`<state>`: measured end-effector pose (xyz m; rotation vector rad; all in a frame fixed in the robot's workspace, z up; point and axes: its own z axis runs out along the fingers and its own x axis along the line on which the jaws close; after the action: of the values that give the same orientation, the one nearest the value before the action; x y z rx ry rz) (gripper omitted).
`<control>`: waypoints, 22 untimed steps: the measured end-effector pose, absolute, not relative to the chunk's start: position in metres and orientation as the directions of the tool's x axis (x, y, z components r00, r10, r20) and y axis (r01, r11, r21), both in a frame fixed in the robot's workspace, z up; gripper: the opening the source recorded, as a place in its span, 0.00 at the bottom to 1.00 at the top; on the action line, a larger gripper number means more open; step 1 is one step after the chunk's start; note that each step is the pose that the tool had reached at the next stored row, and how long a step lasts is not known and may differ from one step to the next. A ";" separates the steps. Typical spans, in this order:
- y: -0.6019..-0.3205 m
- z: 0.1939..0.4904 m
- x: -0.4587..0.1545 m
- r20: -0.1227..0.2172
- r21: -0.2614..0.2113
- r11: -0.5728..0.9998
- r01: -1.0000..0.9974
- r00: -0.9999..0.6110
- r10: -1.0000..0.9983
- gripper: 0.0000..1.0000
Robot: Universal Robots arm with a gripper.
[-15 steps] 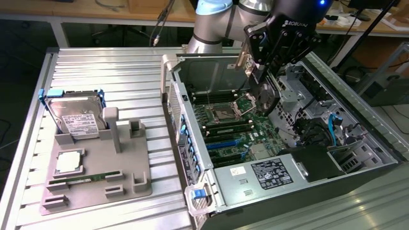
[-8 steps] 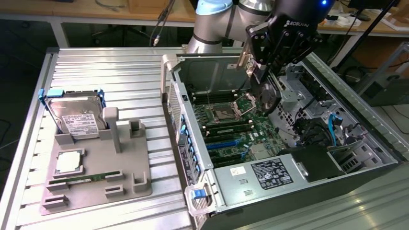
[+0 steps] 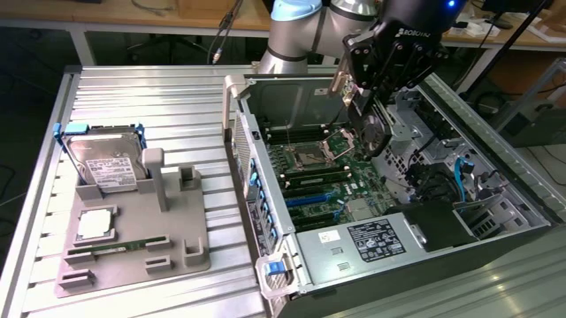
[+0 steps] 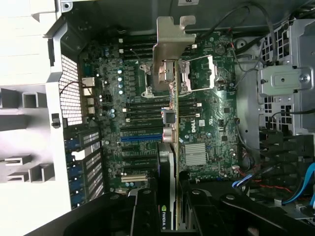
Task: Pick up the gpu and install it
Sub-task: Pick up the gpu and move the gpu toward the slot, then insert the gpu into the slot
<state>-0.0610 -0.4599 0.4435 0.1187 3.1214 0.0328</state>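
Status: the black robotic pincer [image 3: 376, 99] is clamping firmly on the gpu [image 3: 372, 129], a thin flat rectangular card with a black round fan on one face and a silver end bracket [image 3: 339, 83]. The pick-up part is therefore judged complete.

Location: the gpu is hanging in the air inside the open grey metal computer case [image 3: 292, 99], above the green motherboard [image 3: 327, 179]; it is touching neither board nor case as far as can be seen. The grey moulded parts tray [image 3: 177, 232] on the ribbed metal table [image 3: 150, 93] is carrying a silver hard drive with a white label [image 3: 106, 159], well apart from the work.

Outstanding: the card is not seated; installation is judged not yet done.

Orientation: in the wrist view the gpu [image 4: 169, 147] is presenting edge-on, standing on its long edge; its silver end bracket [image 4: 170, 39] is leading, away from the pincer [image 4: 170, 201]. Its long axis is appearing to run crosswise to the blue expansion slot [image 4: 141, 138] rather than along it; in the exterior view the fan face is turning toward the exterior view's left.
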 end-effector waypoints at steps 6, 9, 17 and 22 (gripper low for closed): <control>-0.460 0.443 -0.059 -0.017 0.022 0.997 0.076 -0.997 0.076 0.27; -0.460 0.443 -0.059 -0.017 0.022 0.997 0.076 -0.997 0.076 0.27; -0.460 0.443 -0.059 -0.017 0.022 0.997 0.076 -0.997 0.076 0.27; -0.460 0.443 -0.053 -0.013 0.021 0.997 0.076 -0.997 0.076 0.27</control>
<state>-0.0527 -0.4598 0.4434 0.1189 3.1252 0.0326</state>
